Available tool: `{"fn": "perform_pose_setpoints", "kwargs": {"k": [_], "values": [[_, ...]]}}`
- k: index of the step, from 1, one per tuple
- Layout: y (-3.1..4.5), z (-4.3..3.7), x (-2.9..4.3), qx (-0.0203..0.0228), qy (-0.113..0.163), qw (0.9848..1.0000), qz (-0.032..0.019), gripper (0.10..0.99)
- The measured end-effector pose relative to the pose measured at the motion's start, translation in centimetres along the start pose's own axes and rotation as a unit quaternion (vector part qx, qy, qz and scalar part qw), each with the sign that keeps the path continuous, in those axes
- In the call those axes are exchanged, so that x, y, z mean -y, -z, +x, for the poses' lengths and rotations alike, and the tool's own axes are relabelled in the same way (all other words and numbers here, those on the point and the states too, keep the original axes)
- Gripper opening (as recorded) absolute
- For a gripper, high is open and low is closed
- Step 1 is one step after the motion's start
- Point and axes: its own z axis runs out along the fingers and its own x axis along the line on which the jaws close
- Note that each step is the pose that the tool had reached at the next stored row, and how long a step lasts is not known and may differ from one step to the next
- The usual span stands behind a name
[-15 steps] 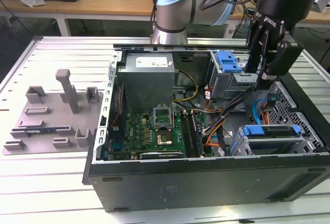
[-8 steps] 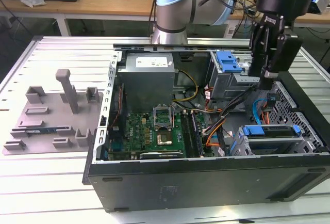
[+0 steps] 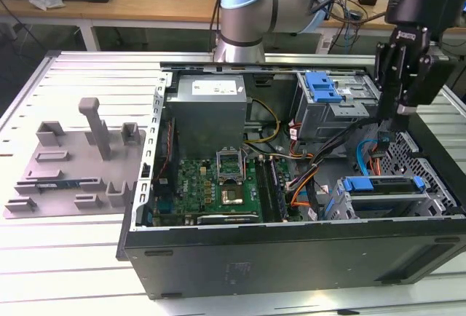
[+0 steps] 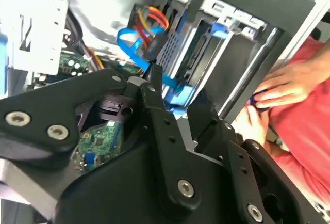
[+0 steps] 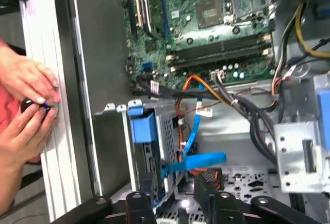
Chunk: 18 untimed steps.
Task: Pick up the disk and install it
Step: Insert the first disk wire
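Note:
The disk (image 3: 382, 185) sits in the drive cage at the case's front corner on the exterior view's right; its blue bracket runs along the top. In both wrist views it stands edge-on in the cage, shown by its blue bracket tab (image 5: 142, 128) and its blue frame (image 4: 206, 43). My gripper (image 3: 397, 121) hangs just above and behind the cage, over a bundle of cables. Its black fingers (image 5: 203, 190) stand apart and hold nothing. A blue flat cable (image 5: 198, 159) lies just beyond the fingertips (image 4: 154, 97).
The open computer case (image 3: 291, 247) holds a green motherboard (image 3: 218, 185), a grey power supply (image 3: 207, 108) and an upper bay with a blue clip (image 3: 322, 87). A grey fixture plate (image 3: 69, 159) lies at the exterior view's left. A person's hands (image 5: 26, 97) hold a small dark object at the table's edge.

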Motion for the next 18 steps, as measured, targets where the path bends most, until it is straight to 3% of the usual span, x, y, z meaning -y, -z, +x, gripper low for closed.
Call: {"fn": "perform_pose_setpoints", "kwargs": {"k": [1, 3, 5, 7, 11, 14, 16, 17, 18], "values": [[0.00, -0.22, 0.23, -0.0039, 0.000, 1.0000, 0.0003, 0.471], [0.23, -1.80, 0.51, -0.0137, 0.000, 0.9999, 0.0010, 0.471], [0.29, -2.69, 0.42, -0.0170, 0.000, 0.9999, 0.0013, 0.471], [-0.03, -2.91, 0.39, -0.0198, 0.000, 0.9998, 0.0017, 0.471], [-1.04, -3.33, 0.43, -0.0199, 0.000, 0.9998, 0.0017, 0.471], [-1.55, -3.58, 0.95, -0.0198, 0.000, 0.9998, 0.0017, 0.471], [-1.96, -3.74, 0.97, -0.0199, 0.000, 0.9998, 0.0018, 0.384], [-2.04, -3.77, 0.97, -0.0198, 0.000, 0.9998, 0.0019, 0.384], [-2.13, -3.81, 0.97, -0.0200, 0.000, 0.9998, 0.0020, 0.318]]}}
